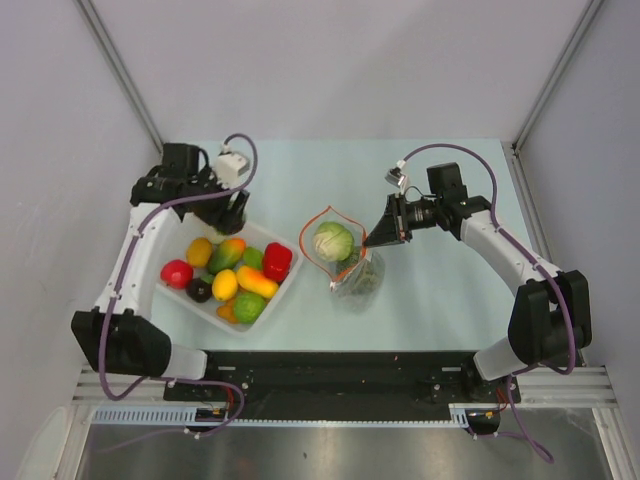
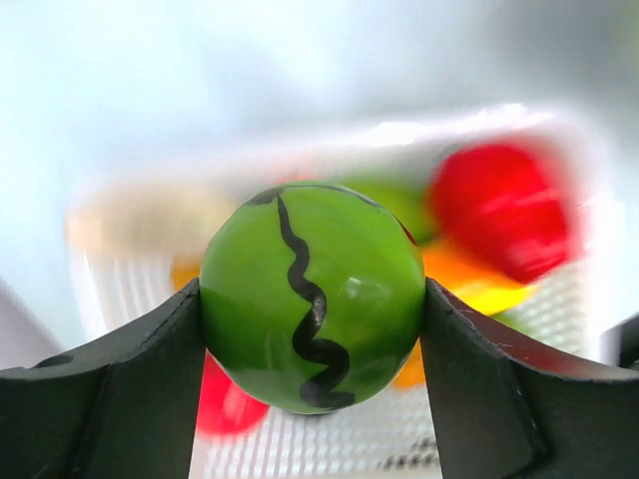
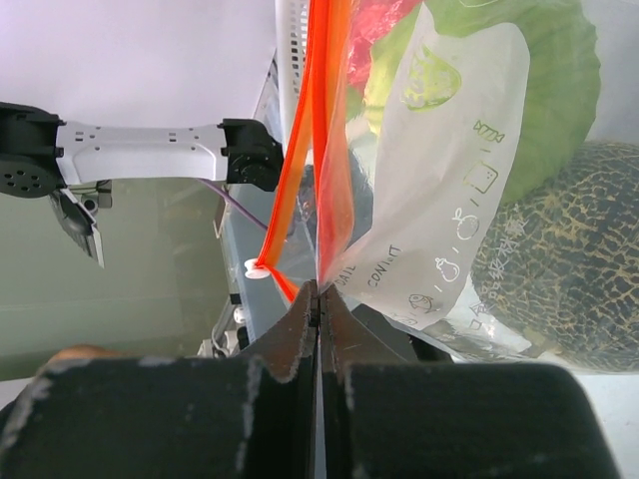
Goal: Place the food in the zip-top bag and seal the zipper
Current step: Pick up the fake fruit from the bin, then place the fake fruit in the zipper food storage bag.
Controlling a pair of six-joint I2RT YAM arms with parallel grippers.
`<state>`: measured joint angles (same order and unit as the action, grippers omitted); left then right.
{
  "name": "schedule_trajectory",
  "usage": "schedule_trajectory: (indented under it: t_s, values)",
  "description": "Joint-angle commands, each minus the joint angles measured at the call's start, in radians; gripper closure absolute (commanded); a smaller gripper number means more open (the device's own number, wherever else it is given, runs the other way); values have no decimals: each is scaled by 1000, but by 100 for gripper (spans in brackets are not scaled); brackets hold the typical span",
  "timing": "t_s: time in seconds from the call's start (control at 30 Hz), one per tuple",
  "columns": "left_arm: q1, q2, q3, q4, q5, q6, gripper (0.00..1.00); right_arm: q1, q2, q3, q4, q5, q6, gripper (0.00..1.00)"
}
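Green toy watermelon (image 2: 312, 289) is being clamped by left hand (image 2: 312, 334); zip-top bag (image 3: 454, 230) rim is being pinched by right hand (image 3: 319, 299). Risk: the smooth ball being squeezed out, or the narrow mouth being missed.

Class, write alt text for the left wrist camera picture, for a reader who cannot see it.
A bright green toy fruit with a wavy black stripe is clamped between the left gripper's two dark fingers. Behind it, out of focus, a white tray holds red, orange and yellow toy produce.
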<state>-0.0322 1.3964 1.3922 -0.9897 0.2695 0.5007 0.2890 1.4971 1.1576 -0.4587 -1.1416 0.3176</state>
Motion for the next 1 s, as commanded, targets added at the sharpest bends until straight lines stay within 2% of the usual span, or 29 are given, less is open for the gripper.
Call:
schedule_trajectory:
  t_s: [0.0,0.07,0.1,0.2,0.4,0.53,0.57,0.67,0.7,0.73,0.77,0.8,0.97]
  values:
    - [-242,-37,178,-44,215,-105,58,15,0,7,-8,-4,-15,100]
    - [-320,-27,223,-8,241,-161,58,21,-5,7,-8,-3,-18,100]
    - [-393,-10,226,11,250,-181,57,22,-8,7,-8,-1,-20,100]
    - [-515,27,219,68,241,-221,56,27,-6,8,-6,-7,-18,100]
    - [-670,107,139,112,254,-261,55,27,-20,7,-5,-18,-18,100]
    - [-732,128,53,123,269,-286,51,29,-21,5,-3,-32,-14,100]
    - [-739,139,47,128,280,-292,49,27,-20,4,3,-40,-11,100]
    - [-752,159,51,106,289,-298,31,30,-21,-1,11,-52,-9,100]
    - [-752,168,57,97,283,-294,19,30,-21,-2,12,-52,-6,100]
    - [-752,168,74,85,278,-275,13,30,-23,-4,14,-53,-8,100]
    - [-750,167,82,65,267,-266,4,27,-24,-4,12,-56,-8,100]
    - [-744,149,85,66,239,-263,0,27,-26,-6,14,-60,-8,100]
    - [-661,70,106,45,260,-229,0,24,-31,-15,12,-84,-15,100]
